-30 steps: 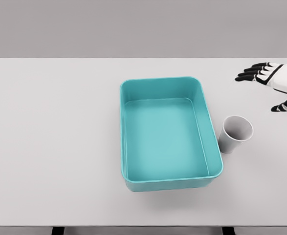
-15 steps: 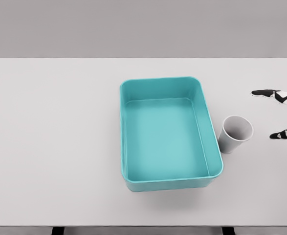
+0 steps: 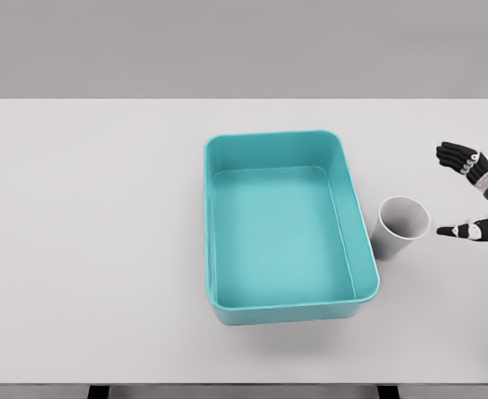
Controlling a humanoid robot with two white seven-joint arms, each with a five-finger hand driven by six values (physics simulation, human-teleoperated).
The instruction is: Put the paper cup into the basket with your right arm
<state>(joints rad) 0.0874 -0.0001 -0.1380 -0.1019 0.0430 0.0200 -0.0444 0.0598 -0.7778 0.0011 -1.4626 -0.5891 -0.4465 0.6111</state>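
Observation:
A white paper cup (image 3: 401, 227) stands upright on the table, just right of the teal basket (image 3: 287, 140) and close to its right wall. My right hand (image 3: 458, 192) comes in from the right edge, a short way to the right of the cup and not touching it. Its black fingers (image 3: 455, 154) and thumb are spread apart toward the cup and hold nothing. The basket is a rounded rectangular tub with nothing inside. The left arm does not show.
The light grey table (image 3: 94, 233) spans the whole view, with its far edge at the top and its front edge along the bottom. The basket sits near the middle.
The right hand has dropped from the upper right toward the cup's level and moved a little rightward, with thumb and fingers now flanking the cup's height. Cup and basket have not moved.

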